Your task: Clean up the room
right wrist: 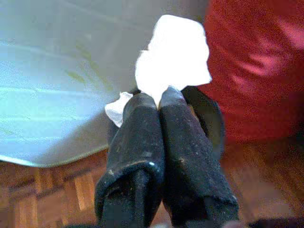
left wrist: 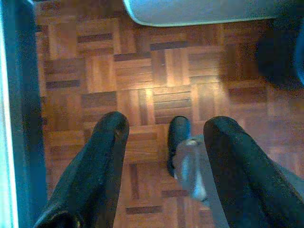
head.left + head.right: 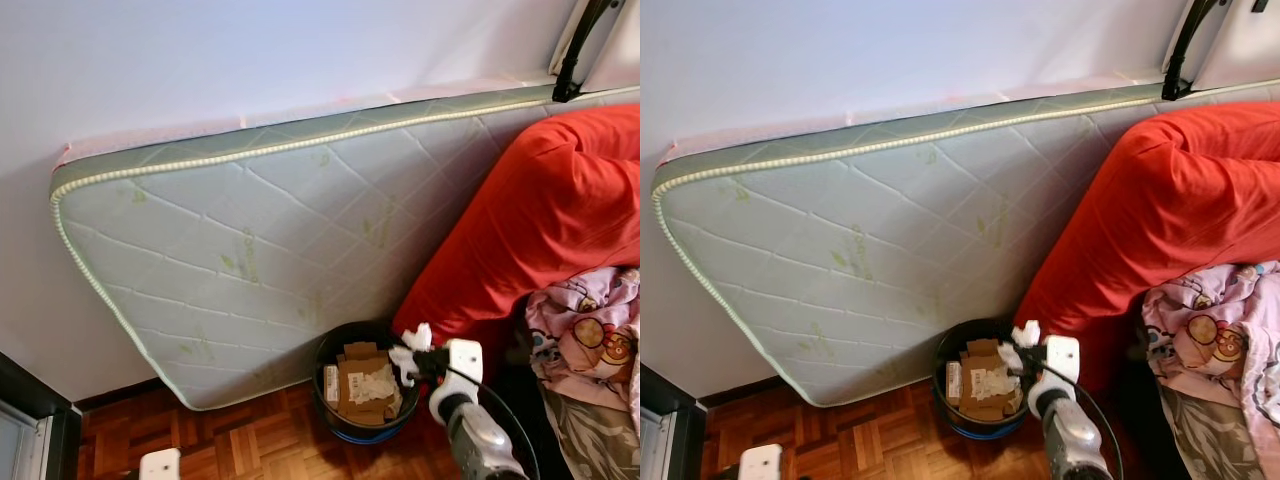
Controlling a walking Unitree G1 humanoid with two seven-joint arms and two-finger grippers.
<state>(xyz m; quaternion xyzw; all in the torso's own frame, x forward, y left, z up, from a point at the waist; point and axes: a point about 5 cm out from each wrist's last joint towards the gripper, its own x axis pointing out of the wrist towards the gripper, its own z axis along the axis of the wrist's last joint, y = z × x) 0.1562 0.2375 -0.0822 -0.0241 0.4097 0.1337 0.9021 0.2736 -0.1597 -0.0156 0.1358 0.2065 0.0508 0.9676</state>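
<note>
One round black bin (image 3: 365, 395) stands on the parquet floor (image 3: 240, 440), touching the foot of a quilted mattress (image 3: 260, 240) that leans on its long edge against the pale wall (image 3: 200, 60); the bin holds torn brown cardboard pieces (image 3: 358, 385) and some white paper. The right gripper (image 3: 428, 362) hovers above the bin's rim on the side nearest the red bedding (image 3: 540, 210), its jaws pressed together and pinching a crumpled white tissue (image 1: 173, 59). The right wrist view brings this close: the two black fingers (image 1: 137, 156) meet at their tips with the tissue bulging out beyond them, a smaller scrap poking out to one side, and the mattress and red cloth behind. The left wrist view looks straight down at the wooden floor beside the bin, with the left gripper (image 2: 164, 142) hanging low, its jaws spread wide apart and nothing between them; a dark frame edge (image 2: 19, 114) runs along one side there. The mattress cover is pale grey-green with diamond stitching, faint leaf prints and a corded rim. Beyond the bin from the mattress, a pink patterned cloth (image 3: 590, 330) lies crumpled below the smooth red bedding.
</note>
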